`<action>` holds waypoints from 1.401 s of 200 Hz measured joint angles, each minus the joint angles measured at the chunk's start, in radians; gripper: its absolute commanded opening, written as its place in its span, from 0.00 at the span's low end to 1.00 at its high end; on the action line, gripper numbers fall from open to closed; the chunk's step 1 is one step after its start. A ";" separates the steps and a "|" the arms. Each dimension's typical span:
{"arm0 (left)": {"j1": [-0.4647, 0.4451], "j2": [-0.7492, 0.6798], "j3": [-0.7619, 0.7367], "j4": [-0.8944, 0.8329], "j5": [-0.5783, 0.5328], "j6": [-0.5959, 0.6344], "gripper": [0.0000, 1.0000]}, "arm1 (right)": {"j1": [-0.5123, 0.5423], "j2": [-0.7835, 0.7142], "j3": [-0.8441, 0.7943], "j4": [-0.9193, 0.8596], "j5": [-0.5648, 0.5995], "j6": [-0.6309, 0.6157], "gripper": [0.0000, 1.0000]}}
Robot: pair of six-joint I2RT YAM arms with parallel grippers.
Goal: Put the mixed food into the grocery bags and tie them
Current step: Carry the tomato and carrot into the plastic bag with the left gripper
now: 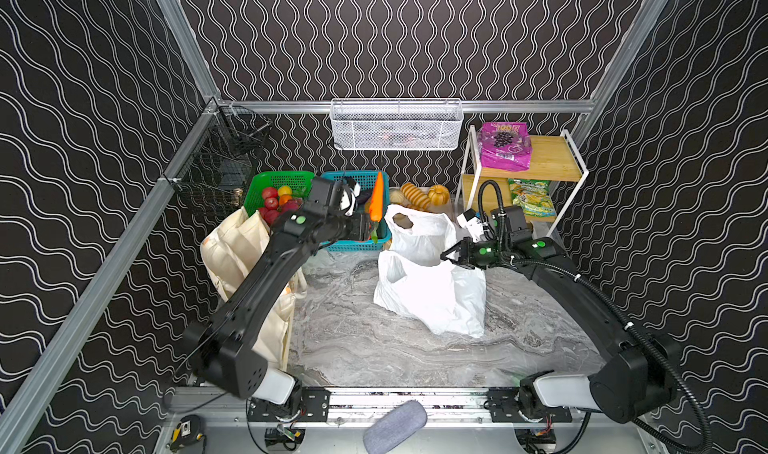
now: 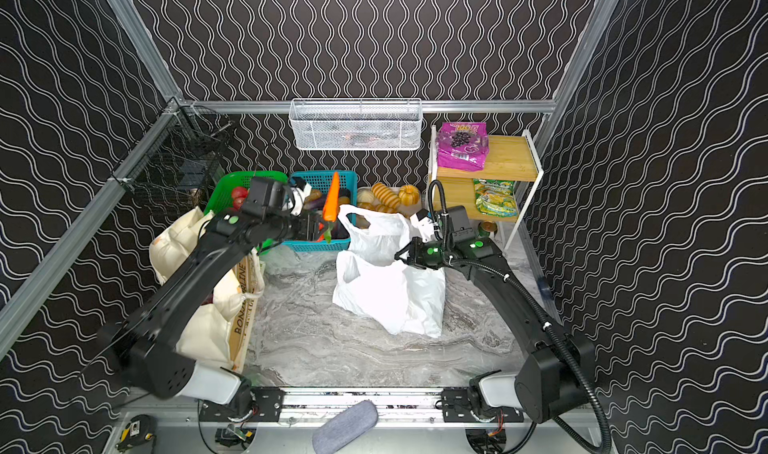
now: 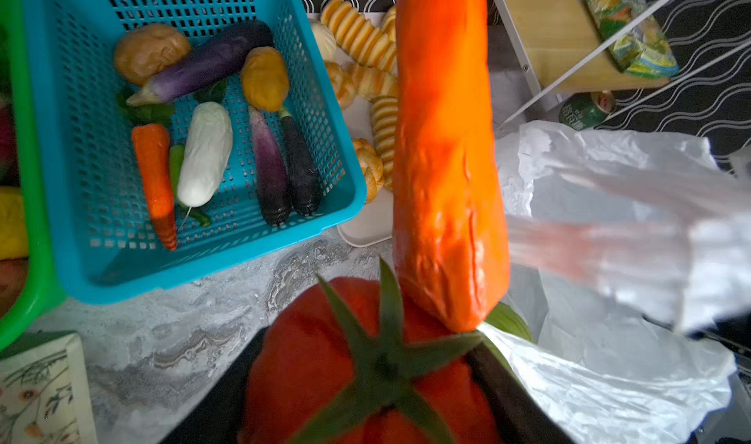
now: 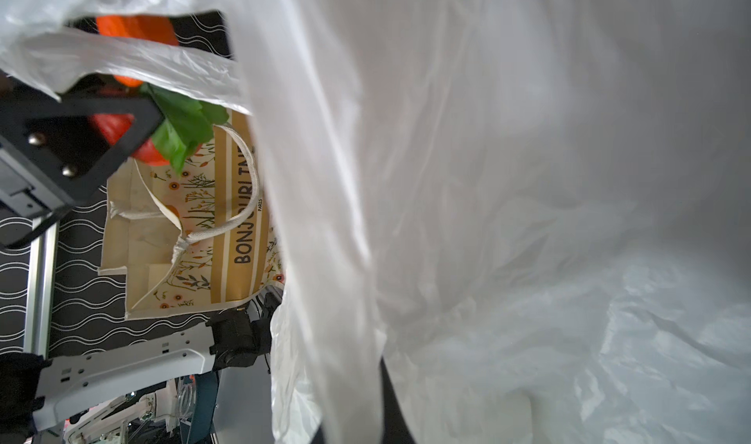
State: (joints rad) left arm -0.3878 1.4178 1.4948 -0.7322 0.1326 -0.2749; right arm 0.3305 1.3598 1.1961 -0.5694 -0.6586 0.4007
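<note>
Between blue basket (image 1: pixel 357 246) & white bag (image 1: pixel 428 290), above the table (image 1: pixel 374 348), L gripper (image 1: pixel 368 228) is clamped on a tomato (image 3: pixel 317 364), its green calyx facing the wrist cam. A big carrot (image 3: pixel 443 157) stands upright off the same jaws, leafy end down & touching the tomato. Can't tell if the jaws pinch it too or only its leaves. Both are just beside the bag's mouth, not inside. R gripper (image 1: pixel 445 256) has its jaws together on the bag's top edge, w/ film draped across its wrist cam. The bag stands mid-table. Tote (image 1: pixel 237 248) leans at the table's left edge under the L arm, apart from the bag. In the blue basket: radish (image 3: pixel 205 153), small carrot (image 3: pixel 154 173), eggplants (image 3: pixel 211 62), potatoes (image 3: pixel 150 51). Purple packet (image 1: pixel 504 146) lies on the shelf's (image 1: pixel 552 157) top board, green packet (image 1: pixel 532 196) on the lower board, a can (image 3: pixel 581 110) on the table by the shelf legs. Breads (image 1: pixel 415 196) sit behind the bag; fruit (image 1: pixel 272 200) is in the green basket (image 1: pixel 278 176).
</note>
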 measured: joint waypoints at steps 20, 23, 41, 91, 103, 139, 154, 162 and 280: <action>-0.002 -0.108 -0.083 0.026 -0.016 -0.031 0.46 | 0.000 -0.003 0.001 0.009 0.003 0.003 0.00; -0.003 -0.122 -0.092 0.030 -0.016 -0.034 0.46 | 0.000 -0.003 0.001 0.011 0.003 0.003 0.00; -0.003 -0.193 -0.129 0.050 -0.008 -0.034 0.43 | 0.000 -0.006 0.001 0.017 0.004 0.014 0.00; -0.007 -0.224 -0.158 0.071 0.234 0.098 0.35 | 0.000 -0.006 -0.003 0.021 0.010 0.029 0.00; -0.022 -0.191 -0.135 0.026 0.281 0.149 0.32 | 0.000 -0.007 -0.003 0.021 0.010 0.033 0.00; -0.047 -0.199 -0.133 -0.084 0.324 0.285 0.30 | 0.000 -0.009 -0.003 0.021 0.011 0.032 0.00; -0.052 -0.212 -0.136 -0.115 0.323 0.333 0.29 | 0.000 -0.009 -0.003 0.021 0.011 0.032 0.00; -0.062 -0.202 -0.127 -0.137 0.317 0.357 0.28 | 0.000 -0.009 -0.002 0.021 0.011 0.032 0.00; -0.312 0.369 0.481 -0.459 -0.172 0.562 0.35 | 0.059 -0.013 0.007 0.003 -0.034 -0.030 0.00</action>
State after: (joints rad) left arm -0.6994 1.7866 1.9759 -1.1912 -0.0391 0.2871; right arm 0.3893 1.3468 1.2034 -0.5663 -0.6930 0.3706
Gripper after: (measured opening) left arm 0.648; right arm 0.060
